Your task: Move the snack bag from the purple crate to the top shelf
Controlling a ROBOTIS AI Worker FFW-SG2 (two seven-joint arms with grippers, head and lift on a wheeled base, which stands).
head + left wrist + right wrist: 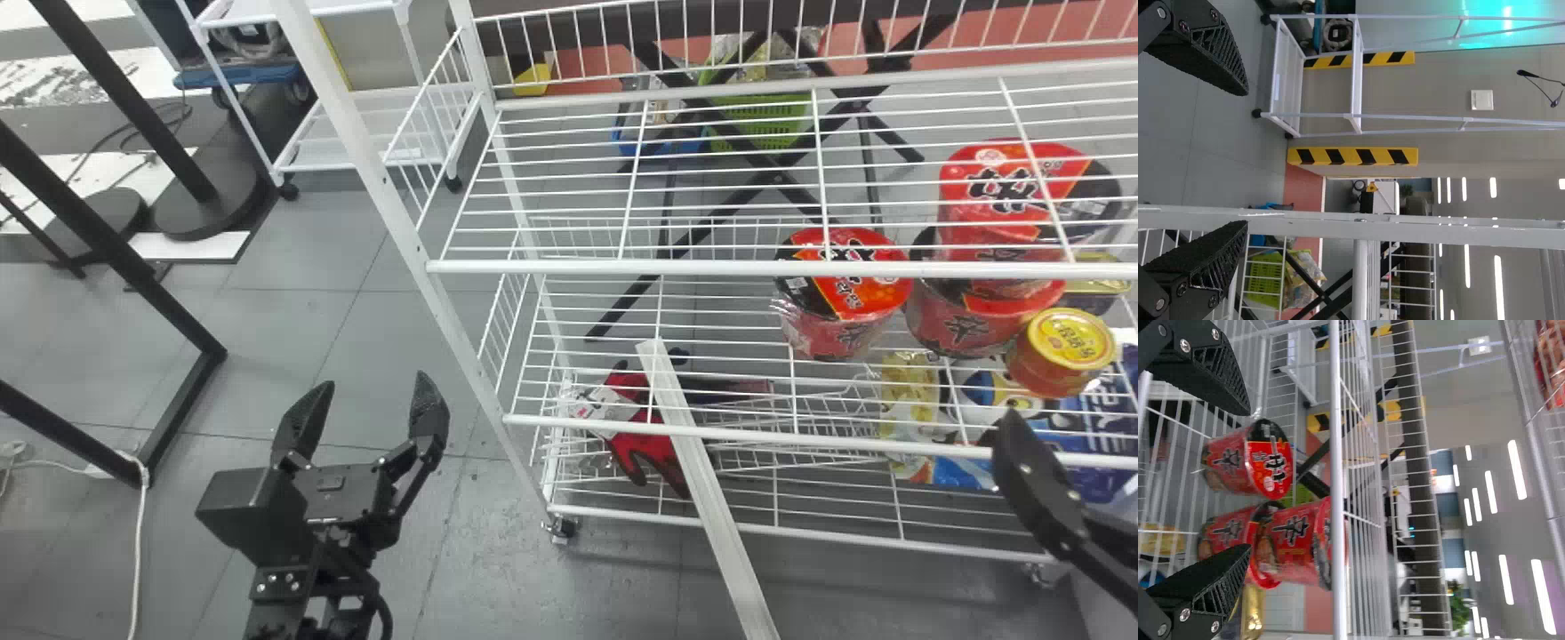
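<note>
Jaws wide at left gripper (372, 388), 8 o'clock in head view, over grey floor (462, 542). Wide again at right gripper (1040, 484), toward 4 o'clock, in front of rack (658, 267).

Can't tell snack bag for certain among packs seen. Noted, relative to right jaws in head view: yellow bag (907, 391) at 10 o'clock, clear of fingers, below middle shelf. Blue bag (987, 387) at 11, seen through wires. Blue pack (1098, 404) at 1 o'clock, also low.

On middle shelf, lone cup (849, 298) between 10 and 11 from same jaws; stacked cups (1013, 191) at 11, with yellow-lidded tin (1062, 347) nearer, also at 11. In right wrist view, cups beyond spread fingertips of right gripper (1249, 480). Red pack (1550, 363) behind rack wire, well apart from fingertips.

In left wrist view, rack post (1318, 223) and white trolley (1357, 73) beyond left gripper (1248, 157).

Elsewhere in head view: red glove (645, 444) toward 5 o'clock, low in rack; white strip (711, 498) slanting down at 5 as well; green basket (760, 120) at 1 o'clock, behind rack.
</note>
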